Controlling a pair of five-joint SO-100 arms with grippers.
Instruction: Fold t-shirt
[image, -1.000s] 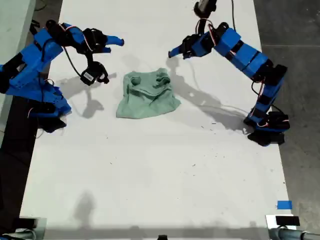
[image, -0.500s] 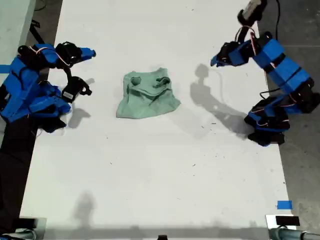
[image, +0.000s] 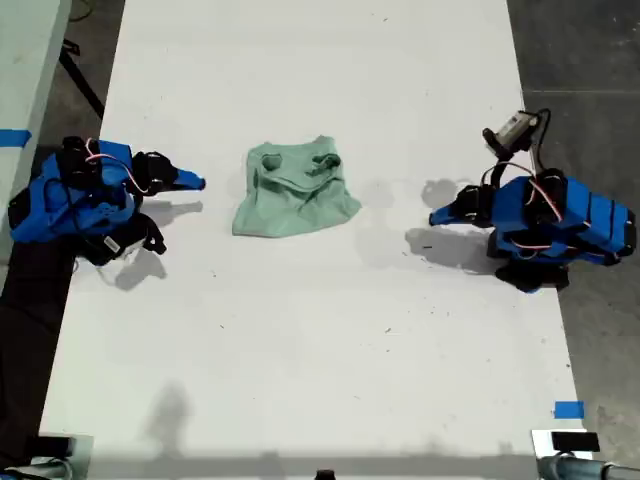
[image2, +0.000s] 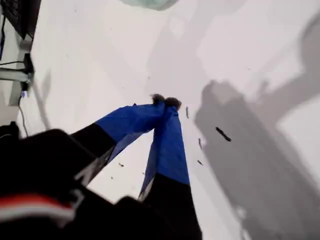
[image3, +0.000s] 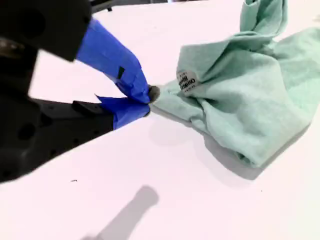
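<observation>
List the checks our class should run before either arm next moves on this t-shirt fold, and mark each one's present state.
1. T-shirt folded flat: not ok, it lies bunched and wrinkled.
2. My first gripper free of cloth: ok, it holds nothing and sits well apart from the shirt.
3. My second gripper free of cloth: ok, it is empty, close beside the shirt's edge.
4. Jaws open for a grasp: not ok, both are shut.
5. Sleeves and hem located: cannot tell, they are hidden in the bunching.
</observation>
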